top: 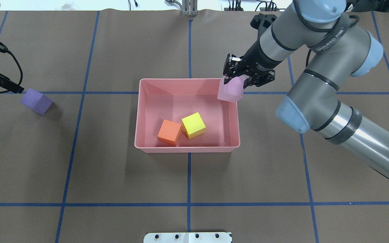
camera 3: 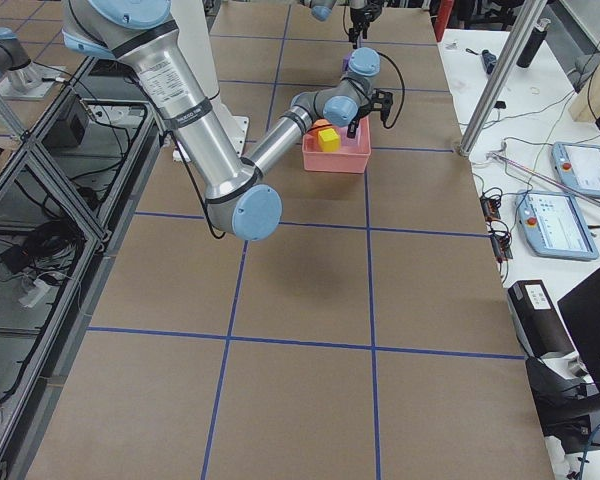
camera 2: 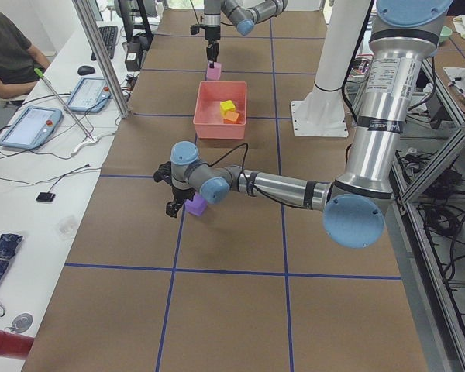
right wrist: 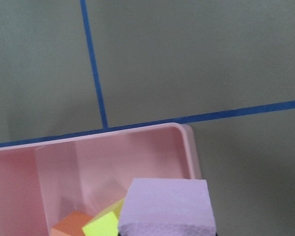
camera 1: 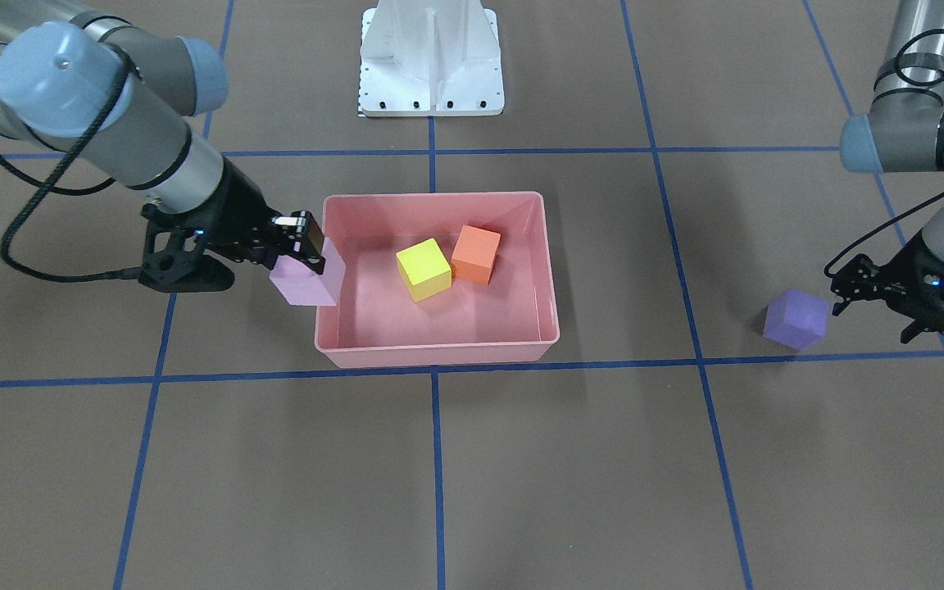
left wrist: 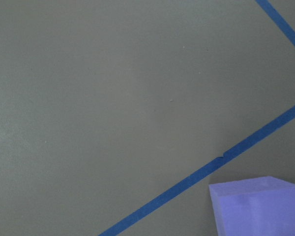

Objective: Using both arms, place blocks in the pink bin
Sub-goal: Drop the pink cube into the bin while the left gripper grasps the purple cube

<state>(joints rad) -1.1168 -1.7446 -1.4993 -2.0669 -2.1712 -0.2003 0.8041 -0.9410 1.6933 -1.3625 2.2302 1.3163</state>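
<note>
Right pincer (top: pixel 236 78) is clamped on the light pink block (top: pixel 230 90), gripping it from above. Left pincer (camera 1: pixel 872 318) looks spread apart with nothing in it, tips angled down.

Everything sits on a brown matte surface (camera 1: pixel 603 475) marked into a grid by blue tape lines (camera 1: pixel 437 459), with the white base pedestal (camera 1: pixel 431 57) at the robot's edge. The side views give you the room: a person (camera 2: pixel 8 50) sits at a white bench along the operators' side, with a couple of touchscreen pendants (camera 2: pixel 31 128) lying on it.

The overhead view cuts the left pincer off at the frame edge, so you only get one fingertip. The front-facing one shows both fingers. The left wrist camera shows no fingers at all, just tape and a corner of the purple block (camera 1: pixel 796 318). The right wrist camera looks past the pink block's top face into a corner of the pink bin (top: pixel 187 149).

The pink block hangs over the rim at the bin's short end on the robot's right; can't tell if it touches the rim. The purple block is on the surface just beside the left pincer's tips, not between them, and well apart from the bin. The yellow block (camera 1: pixel 423 269) and orange block (camera 1: pixel 476 254) lie inside the bin, right up against each other.
</note>
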